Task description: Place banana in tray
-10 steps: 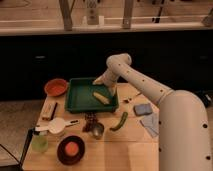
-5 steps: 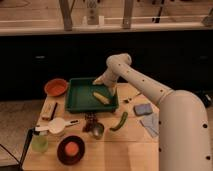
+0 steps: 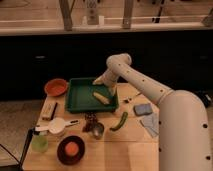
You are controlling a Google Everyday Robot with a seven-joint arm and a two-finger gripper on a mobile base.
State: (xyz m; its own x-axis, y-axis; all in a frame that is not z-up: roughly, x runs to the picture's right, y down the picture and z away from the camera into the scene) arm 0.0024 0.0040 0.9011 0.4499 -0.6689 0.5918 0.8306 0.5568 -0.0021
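Observation:
The small pale-yellow banana (image 3: 101,97) lies inside the dark green tray (image 3: 78,99), toward its right side. The tray stands at the back middle of the wooden table. My gripper (image 3: 99,80) is over the tray's back right corner, just above and behind the banana, apart from it. The white arm reaches in from the right.
An orange bowl (image 3: 55,87) stands left of the tray. A green pepper-like vegetable (image 3: 119,121) lies in front of the tray's right corner. A dark bowl with an orange fruit (image 3: 71,149), a metal cup (image 3: 97,130), a white scoop (image 3: 56,125), a green cup (image 3: 39,142) and blue cloths (image 3: 146,116) are nearby.

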